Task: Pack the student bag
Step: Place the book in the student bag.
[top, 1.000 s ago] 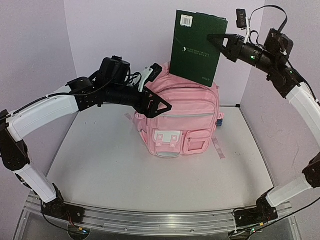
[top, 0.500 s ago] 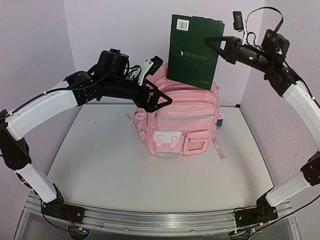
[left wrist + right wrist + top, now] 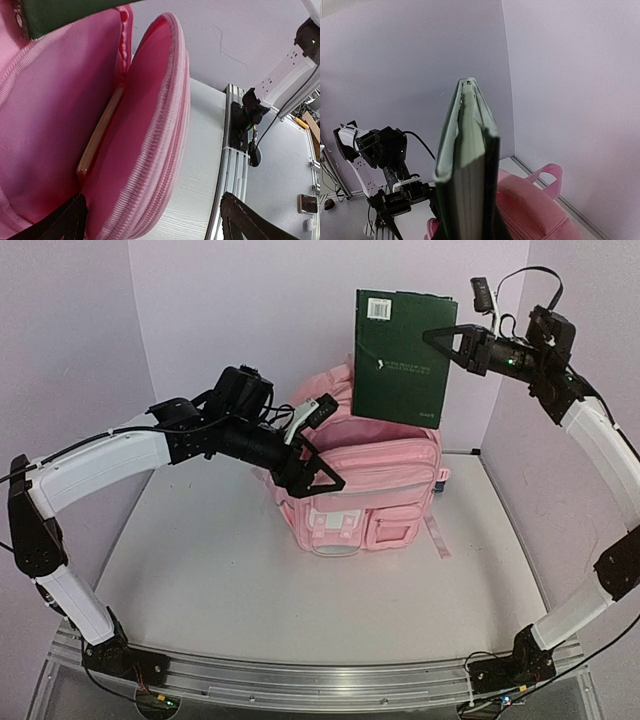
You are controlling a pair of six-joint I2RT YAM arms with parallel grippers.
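Note:
The student bag [image 3: 375,490], a light-pink backpack, stands upright mid-table with its main compartment unzipped, and its red-pink lining [image 3: 55,125] shows. My left gripper [image 3: 314,457] is open at the bag's top left. Its fingers [image 3: 67,220] straddle the zip rim [image 3: 165,150] of the front panel without pinching it. A thin tan-edged flat item [image 3: 100,132] stands inside the bag. My right gripper [image 3: 442,340] is shut on a dark green book [image 3: 402,358], held upright above the bag's opening. The right wrist view shows the book [image 3: 467,170] edge-on over the bag's carry handle [image 3: 547,175].
Lavender walls close in the back and both sides. A small blue object [image 3: 441,480] peeks out behind the bag's right side, and a pink strap [image 3: 437,536] trails on the table. A metal rail [image 3: 300,682] runs along the near edge.
The green book has shifted slightly right above the bag. My left gripper has moved down and in onto the bag's front rim, and its jaws have narrowed a little.

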